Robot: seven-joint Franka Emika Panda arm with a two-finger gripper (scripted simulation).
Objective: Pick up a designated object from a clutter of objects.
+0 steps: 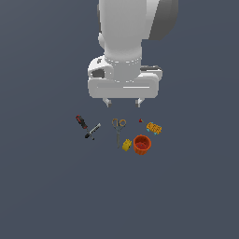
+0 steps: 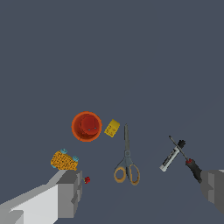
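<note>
1. The small pair of scissors with thin grey blades and two tan-orange ring handles (image 1: 118,130) lies flat on the dark grey desk (image 1: 46,186), in the middle of the clutter, its handles toward the robot and its blades pointing away.
2. Just beside the blade tips sits a small yellow piece (image 2: 112,127), and next to that an orange cup (image 2: 86,126) stands upright; neither appears to touch the scissors.
3. Farther out on the cup's side lie an orange-yellow block (image 2: 64,160) and a tiny red bit (image 2: 87,180). On the other side lie a black-and-white marker pen (image 2: 172,155) and a red-and-black stubby tool (image 1: 81,122), well apart from the scissors.
4. The end effector (image 1: 123,102) hangs above the desk near the ring handles, its fingers spread wide and holding nothing.
5. Risks, as a judgement: the scissors are thin and flat, so fingertips closing too high could slip over them. A descent toward the blade end could knock the yellow piece or cup.
</note>
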